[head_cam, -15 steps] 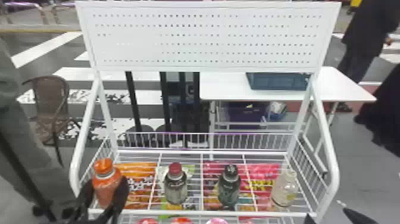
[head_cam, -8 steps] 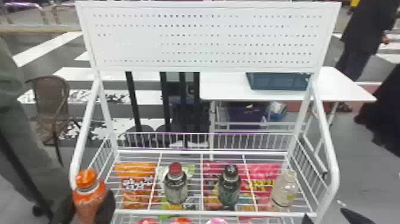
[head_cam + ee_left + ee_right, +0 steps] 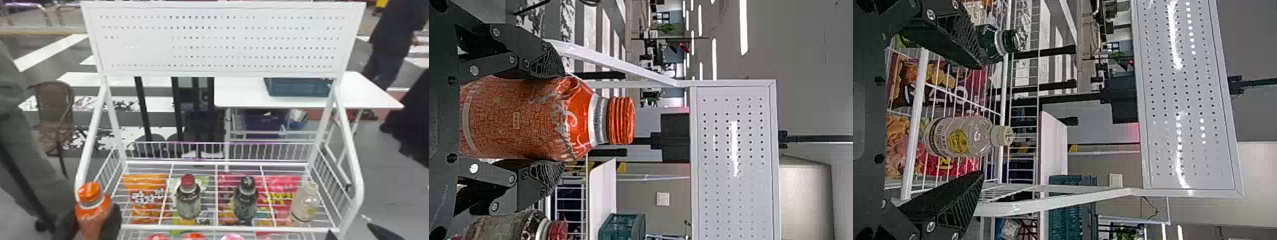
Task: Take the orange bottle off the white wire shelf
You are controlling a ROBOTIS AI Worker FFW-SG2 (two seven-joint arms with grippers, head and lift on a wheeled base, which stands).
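Orange bottle [image 3: 524, 117] shifted leftward and nearer the robot over the past second. Upright, pinched by left hand [image 3: 554, 120], near white wire shelf's [image 3: 229, 227] front-left corner. Right hand [image 3: 981, 120] spread. Risk: early rightward swing clips side rail [image 3: 91, 137]; slack squeeze drops it.

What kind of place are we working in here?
Probably an indoor exhibition or demo space, though I can't be sure: a white wire shelf with drinks on it, a white folding table behind, and strip lights overhead.
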